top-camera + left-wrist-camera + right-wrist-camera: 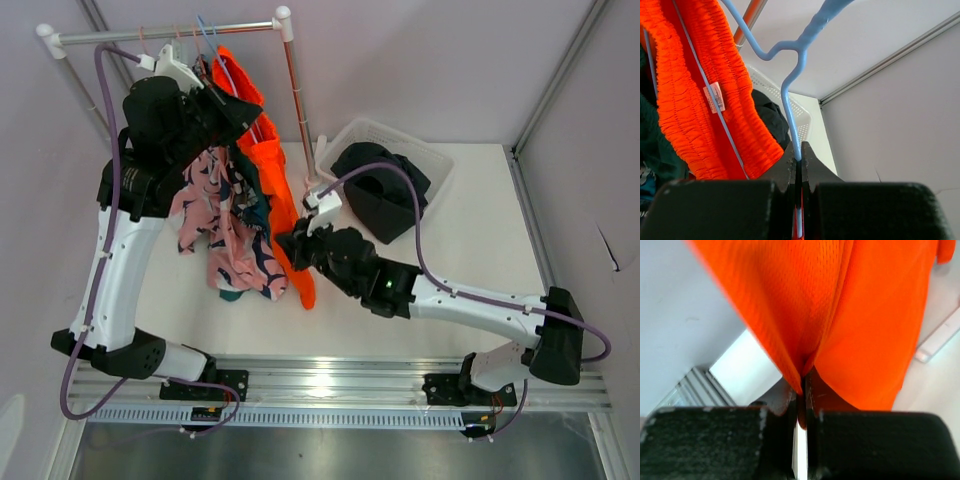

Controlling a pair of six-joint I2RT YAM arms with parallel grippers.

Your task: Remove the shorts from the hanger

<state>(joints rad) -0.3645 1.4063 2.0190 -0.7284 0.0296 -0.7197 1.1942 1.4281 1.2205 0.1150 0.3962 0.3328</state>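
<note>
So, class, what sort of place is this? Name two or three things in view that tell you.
Most likely a robotics lab test cell, not a home: plain panel walls framed in aluminium, a metal mounting rail along the near edge, and a small clothes rack with a white basket beside it.

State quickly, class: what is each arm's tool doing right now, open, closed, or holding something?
Left tool: closed on the thin light blue wire hanger.
Right tool: closed on the bright orange mesh cloth shorts.

Both arms show white links, black joints and purple cables.
</note>
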